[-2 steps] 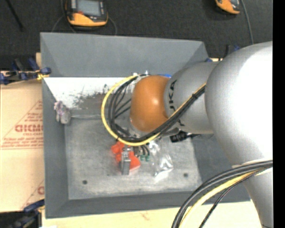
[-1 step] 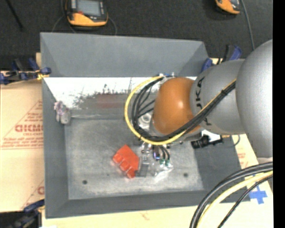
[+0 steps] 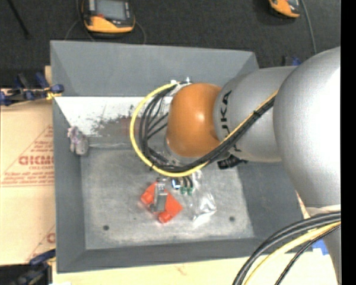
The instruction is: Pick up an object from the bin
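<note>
Orange-red plastic piece [image 3: 171,209] lies on the floor of the grey bin [image 3: 107,206], beside a clear wrapper [image 3: 203,208] — the end effector [image 3: 160,199] is down on it, open or closed I cannot tell. Seemingly not yet lifted.

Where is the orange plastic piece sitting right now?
The orange plastic piece lies low-centre on the bin floor in the camera view, under the gripper, a crumpled clear plastic bag just to its right.

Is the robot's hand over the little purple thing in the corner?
No, the hand is over the orange thing in the middle, and the purple thing lies far off to the left.
</note>
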Controlling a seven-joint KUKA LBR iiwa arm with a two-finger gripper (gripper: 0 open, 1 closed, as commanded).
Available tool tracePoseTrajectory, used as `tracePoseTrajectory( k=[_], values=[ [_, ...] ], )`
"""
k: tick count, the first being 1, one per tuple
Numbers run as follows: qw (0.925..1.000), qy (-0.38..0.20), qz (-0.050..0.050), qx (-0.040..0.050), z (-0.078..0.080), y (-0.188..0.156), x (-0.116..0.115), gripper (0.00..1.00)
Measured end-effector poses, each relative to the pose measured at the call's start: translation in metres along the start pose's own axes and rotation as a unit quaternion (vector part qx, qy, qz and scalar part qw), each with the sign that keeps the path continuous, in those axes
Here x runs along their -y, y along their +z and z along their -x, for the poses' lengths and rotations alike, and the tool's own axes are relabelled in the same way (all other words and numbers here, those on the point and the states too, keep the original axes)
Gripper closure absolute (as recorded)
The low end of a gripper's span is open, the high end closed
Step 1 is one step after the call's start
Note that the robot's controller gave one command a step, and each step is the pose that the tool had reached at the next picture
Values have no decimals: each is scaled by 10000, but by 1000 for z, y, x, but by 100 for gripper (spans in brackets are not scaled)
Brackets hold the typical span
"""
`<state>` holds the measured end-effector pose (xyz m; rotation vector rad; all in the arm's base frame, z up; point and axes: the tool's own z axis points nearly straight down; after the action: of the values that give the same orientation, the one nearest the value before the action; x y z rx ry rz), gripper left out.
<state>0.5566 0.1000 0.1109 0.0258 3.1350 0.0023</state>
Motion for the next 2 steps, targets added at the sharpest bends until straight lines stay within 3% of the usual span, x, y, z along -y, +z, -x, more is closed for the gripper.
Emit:
tracePoseTrajectory(
  k=[1, 2],
  values=[
    [9988, 492, 8, -36, -11, 39, 38, 0],
    [9988, 487, 6, -19, -10, 38, 37, 0]
  ],
)
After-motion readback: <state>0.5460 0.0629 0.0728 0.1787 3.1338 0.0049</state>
